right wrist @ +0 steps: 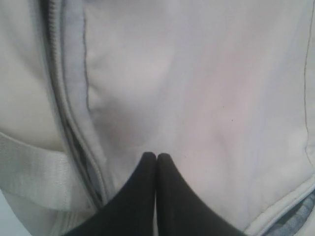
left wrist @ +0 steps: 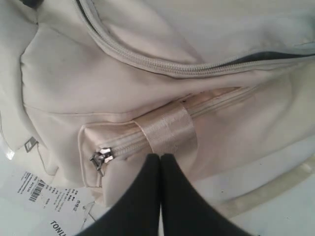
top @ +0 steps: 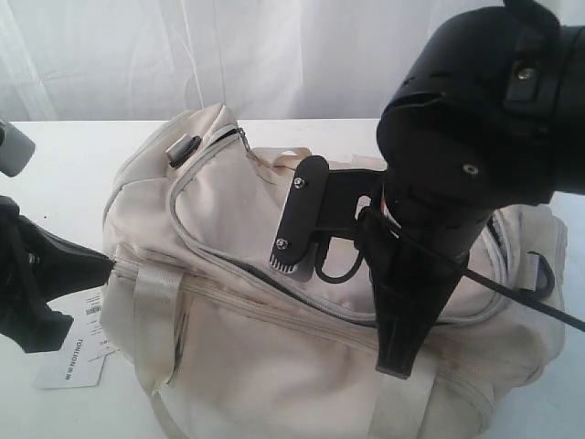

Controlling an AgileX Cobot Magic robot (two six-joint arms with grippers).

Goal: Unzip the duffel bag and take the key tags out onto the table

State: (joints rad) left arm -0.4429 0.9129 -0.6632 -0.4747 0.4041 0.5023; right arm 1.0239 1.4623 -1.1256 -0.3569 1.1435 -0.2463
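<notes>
The duffel bag [top: 239, 212] lies directly beneath the right end effector [right wrist: 156, 155].

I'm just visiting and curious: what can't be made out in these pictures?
- Key tags: in no view; the duffel bag's fabric covers its inside.
- Paper label print: too small, cut off by the left wrist view's edge.
- Right pincer: shut, but whether it pinches cloth is unclear, right wrist view.
</notes>
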